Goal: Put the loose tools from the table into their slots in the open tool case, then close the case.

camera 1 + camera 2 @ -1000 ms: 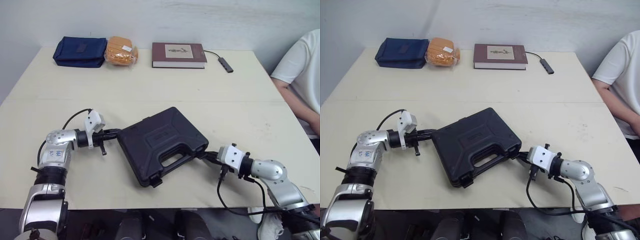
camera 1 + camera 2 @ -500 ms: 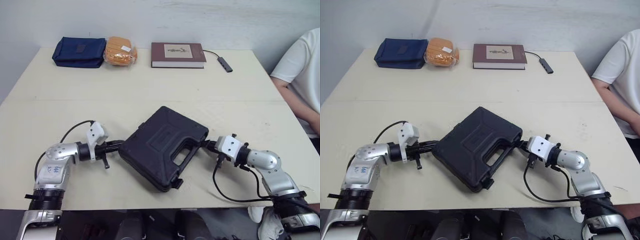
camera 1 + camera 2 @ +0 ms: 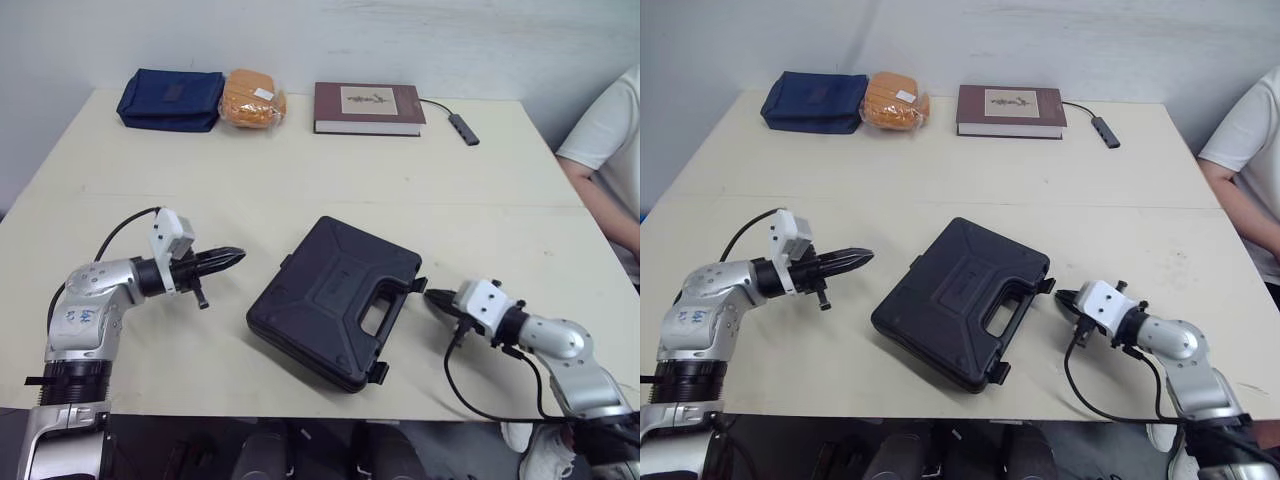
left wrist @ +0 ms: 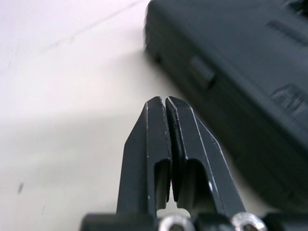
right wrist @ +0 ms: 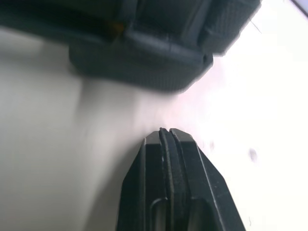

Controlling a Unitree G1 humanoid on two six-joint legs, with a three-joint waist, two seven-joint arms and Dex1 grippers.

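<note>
Since the tool case (image 3: 335,300) lies flat w/ lid down on the bench (image 3: 300,180), packing & closing look done; latches unclear, maybe left to check. Empty & pressed together, left tool (image 3: 232,256) sits left of case, apart from it; right tool (image 3: 432,296), same state, just off its handle side. Open bench round case; its front corner nears bench edge; book (image 3: 368,107) well behind.

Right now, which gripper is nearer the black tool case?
Right. The right gripper is just off the tool case at its handle side; the left gripper stands farther off, opposite.
</note>
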